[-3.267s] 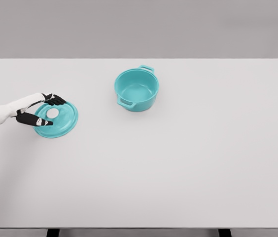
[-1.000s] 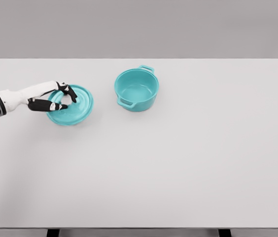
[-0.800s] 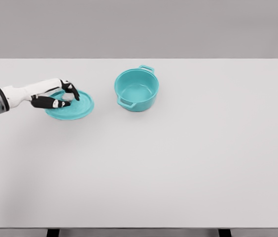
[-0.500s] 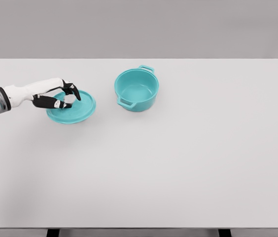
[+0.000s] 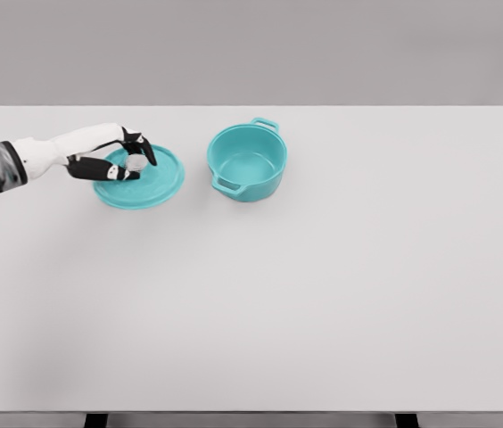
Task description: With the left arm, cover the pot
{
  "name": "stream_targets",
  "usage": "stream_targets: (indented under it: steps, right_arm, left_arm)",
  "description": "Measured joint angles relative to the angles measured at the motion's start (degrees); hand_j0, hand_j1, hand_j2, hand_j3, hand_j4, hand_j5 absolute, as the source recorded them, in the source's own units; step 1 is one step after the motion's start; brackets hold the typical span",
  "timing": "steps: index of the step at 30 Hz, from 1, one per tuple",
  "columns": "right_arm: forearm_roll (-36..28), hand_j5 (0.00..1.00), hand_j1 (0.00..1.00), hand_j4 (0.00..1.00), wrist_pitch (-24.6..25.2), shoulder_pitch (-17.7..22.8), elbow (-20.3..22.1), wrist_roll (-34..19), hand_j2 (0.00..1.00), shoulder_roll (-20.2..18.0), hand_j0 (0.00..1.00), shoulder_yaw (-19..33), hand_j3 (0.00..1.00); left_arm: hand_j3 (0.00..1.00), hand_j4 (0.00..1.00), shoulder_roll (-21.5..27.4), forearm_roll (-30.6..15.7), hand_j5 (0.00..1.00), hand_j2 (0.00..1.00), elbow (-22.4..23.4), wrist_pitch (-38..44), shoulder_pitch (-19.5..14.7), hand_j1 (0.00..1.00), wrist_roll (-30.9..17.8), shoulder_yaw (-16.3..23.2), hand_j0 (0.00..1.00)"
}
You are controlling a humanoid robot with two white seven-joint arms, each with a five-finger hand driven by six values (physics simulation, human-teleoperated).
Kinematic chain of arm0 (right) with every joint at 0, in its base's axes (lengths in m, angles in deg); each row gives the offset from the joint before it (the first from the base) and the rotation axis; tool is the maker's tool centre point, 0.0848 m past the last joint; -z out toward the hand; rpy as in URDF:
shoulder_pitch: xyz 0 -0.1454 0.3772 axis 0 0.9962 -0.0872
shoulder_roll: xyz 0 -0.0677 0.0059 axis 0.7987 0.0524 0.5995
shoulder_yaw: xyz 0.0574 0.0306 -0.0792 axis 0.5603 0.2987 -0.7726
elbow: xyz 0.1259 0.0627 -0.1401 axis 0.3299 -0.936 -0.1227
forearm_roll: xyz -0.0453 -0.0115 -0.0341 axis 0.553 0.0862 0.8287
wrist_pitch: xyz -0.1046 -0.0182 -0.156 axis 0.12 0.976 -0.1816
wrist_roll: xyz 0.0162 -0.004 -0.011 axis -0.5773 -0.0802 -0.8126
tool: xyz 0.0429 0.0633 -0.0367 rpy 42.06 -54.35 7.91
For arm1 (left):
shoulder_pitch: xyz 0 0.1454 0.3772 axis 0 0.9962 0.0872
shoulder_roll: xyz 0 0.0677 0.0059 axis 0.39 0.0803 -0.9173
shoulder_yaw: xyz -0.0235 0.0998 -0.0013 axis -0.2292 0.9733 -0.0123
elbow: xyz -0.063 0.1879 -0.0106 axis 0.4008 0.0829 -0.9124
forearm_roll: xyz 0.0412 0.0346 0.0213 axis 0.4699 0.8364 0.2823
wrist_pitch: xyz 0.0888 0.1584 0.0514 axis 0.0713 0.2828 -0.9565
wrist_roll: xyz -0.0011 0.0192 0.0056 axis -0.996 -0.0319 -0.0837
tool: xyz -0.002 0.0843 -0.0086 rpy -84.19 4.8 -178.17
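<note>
Teal lid (image 5: pixel 142 181) sat in the grip of the left hand (image 5: pixel 118 158), whose dark fingers (image 5: pixel 141 149) were curled around the small pale knob (image 5: pixel 132 164) at the lid's centre. The white forearm entered from the picture's left edge and reached across the white table (image 5: pixel 323 294). The lid lay roughly flat, its near rim showing against the tabletop; whether it touched the surface could not be told. A teal pot (image 5: pixel 247 161) stood uncovered near the lid, to its right, with a clear gap of table between them. The pot was upright, one loop handle toward the far side and one toward the near left, and its interior was empty.
</note>
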Motion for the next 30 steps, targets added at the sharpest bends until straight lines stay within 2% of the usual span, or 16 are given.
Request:
stream_targets:
  steps: [15, 23, 30]
  right_arm:
    - [0.01, 1.00, 1.00, 1.00, 0.00, 0.00, 0.00, 0.00, 1.00, 0.00, 1.00, 0.00, 1.00]
    - [0.00, 1.00, 1.00, 1.00, 0.00, 0.00, 0.01, 0.00, 1.00, 0.00, 1.00, 0.00, 1.00]
    - [0.01, 1.00, 1.00, 1.00, 0.00, 0.00, 0.00, 0.00, 1.00, 0.00, 1.00, 0.00, 1.00]
  left_arm:
    - [0.48, 0.48, -4.53, 0.69, 0.48, 0.48, 0.27, 0.00, -3.51, 0.48, -0.02, 0.22, 0.48]
    - [0.48, 0.48, -7.52, 2.21, 0.48, 0.48, 0.92, 0.23, -4.13, 0.48, -0.02, 0.29, 0.48]
    - [0.48, 0.48, -10.48, 3.21, 0.48, 0.48, 3.85, 0.34, -5.54, 0.48, -0.12, 0.36, 0.48]
